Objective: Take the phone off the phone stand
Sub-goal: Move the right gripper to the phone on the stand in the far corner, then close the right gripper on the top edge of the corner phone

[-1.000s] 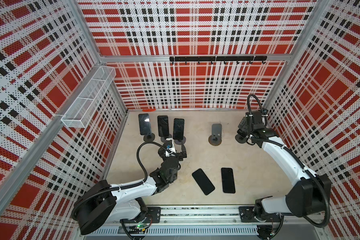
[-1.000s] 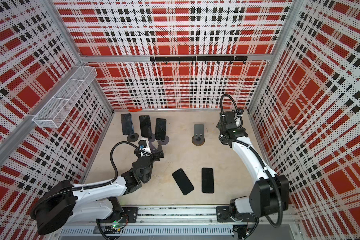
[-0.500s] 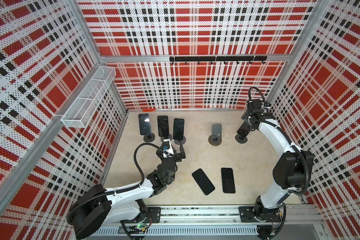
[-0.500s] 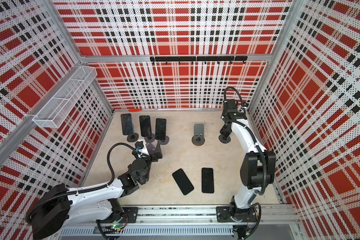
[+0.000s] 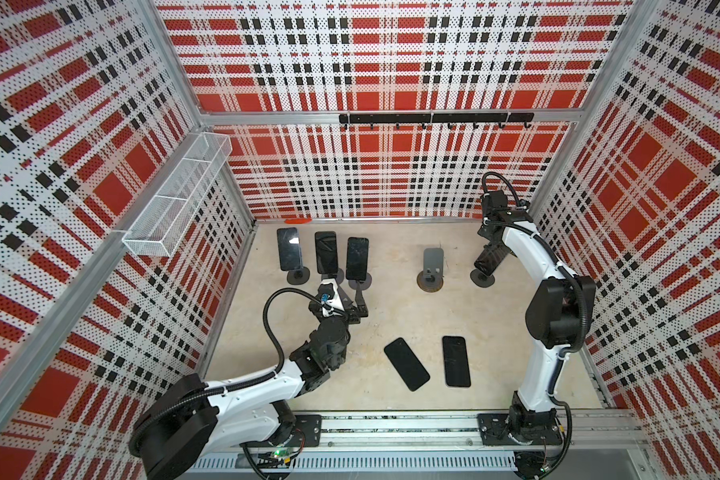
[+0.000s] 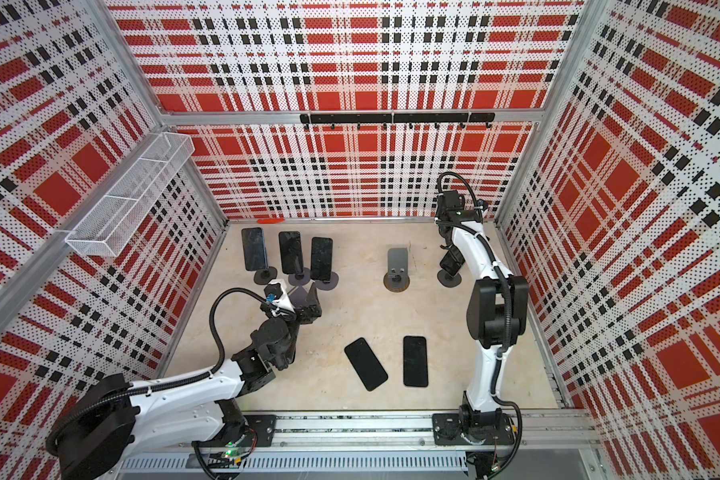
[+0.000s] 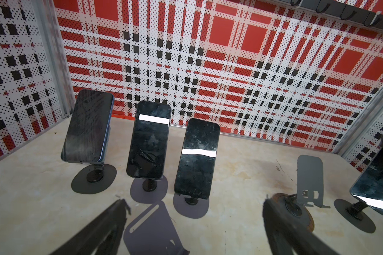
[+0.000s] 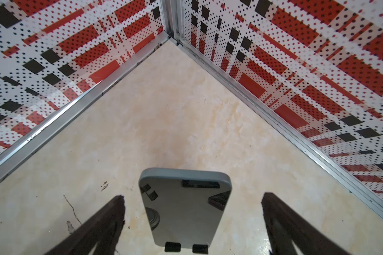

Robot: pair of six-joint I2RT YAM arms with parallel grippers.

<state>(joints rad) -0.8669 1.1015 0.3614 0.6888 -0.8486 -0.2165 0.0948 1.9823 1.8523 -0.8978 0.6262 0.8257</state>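
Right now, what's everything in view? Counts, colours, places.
Phones on stands: 4, black; three in a back-left row, one at back right.
Phones lying flat: 2, black, front centre of table.
Empty stands: 2, grey; one centre-right, one in front of the row.
Table: 1, beige.
Wire basket: 1, white, left wall.
Hook rail: 1, black, back wall.
Left gripper: open, by the front empty stand.
Right gripper: open, either side of the back-right phone.

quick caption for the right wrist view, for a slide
Open right gripper framing the phone on its stand, fingers clear of it on both sides.
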